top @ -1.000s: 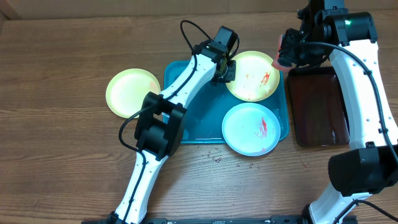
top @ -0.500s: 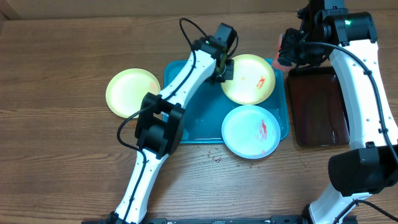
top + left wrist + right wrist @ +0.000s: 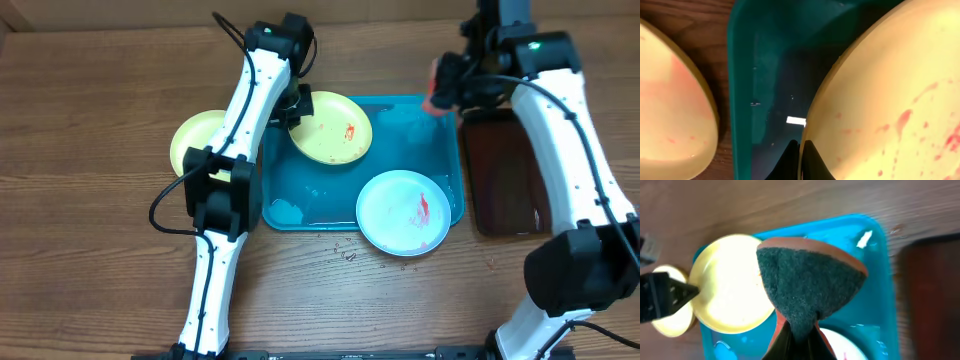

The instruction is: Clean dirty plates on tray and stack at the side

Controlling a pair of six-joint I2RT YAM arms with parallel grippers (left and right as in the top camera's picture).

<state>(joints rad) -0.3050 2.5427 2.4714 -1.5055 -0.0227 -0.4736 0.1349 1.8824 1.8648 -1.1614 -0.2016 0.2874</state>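
A teal-blue tray [image 3: 320, 195] fills the centre of the overhead frame on a brown wood-grain table [image 3: 90, 260]. At its upper left, a yellow-green plate [image 3: 335, 135] with a paler centre is flecked and streaked with red. At lower right, a pale blue plate [image 3: 390, 215] carries a red smear on its whitish centre. A second yellow-green plate [image 3: 190, 140], left of the tray, shows faint pink. At right lies a dark brown tray [image 3: 505, 190]. The sponge [image 3: 810, 285] is dark green over orange-red. The left arm [image 3: 247, 105] and right arm [image 3: 572, 130] are white with black joints.

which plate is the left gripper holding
The red-smeared yellow-green plate over the tray's top left, rim pinched. The yellow-green plate on the table and the blue plate lie free.
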